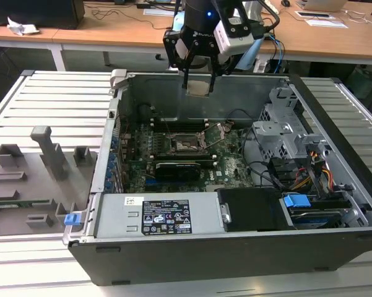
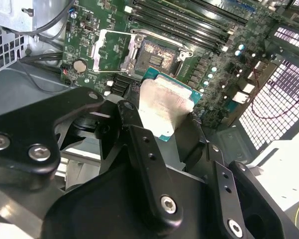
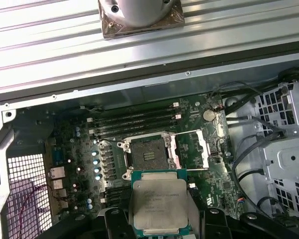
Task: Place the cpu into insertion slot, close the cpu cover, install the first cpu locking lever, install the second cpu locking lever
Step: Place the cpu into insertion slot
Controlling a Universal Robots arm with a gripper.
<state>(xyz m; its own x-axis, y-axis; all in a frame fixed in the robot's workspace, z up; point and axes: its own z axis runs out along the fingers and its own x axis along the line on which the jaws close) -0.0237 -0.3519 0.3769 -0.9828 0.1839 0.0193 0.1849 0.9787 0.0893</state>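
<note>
Between the closed fingers of our gripper (image 1: 198, 86) we see the cpu (image 3: 159, 204) clamped by its edges, hanging near the far wall of the open computer case (image 1: 235, 253), well above the empty insertion slot (image 3: 148, 154) on the green board (image 3: 209, 185), with the cpu cover (image 3: 191, 148) flipped open just beside it.

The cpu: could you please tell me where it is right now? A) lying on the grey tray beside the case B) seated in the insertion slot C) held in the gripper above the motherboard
C: the cpu sits clamped in the gripper above the motherboard, while the insertion slot lies bare with the cpu cover swung open beside it.
</note>
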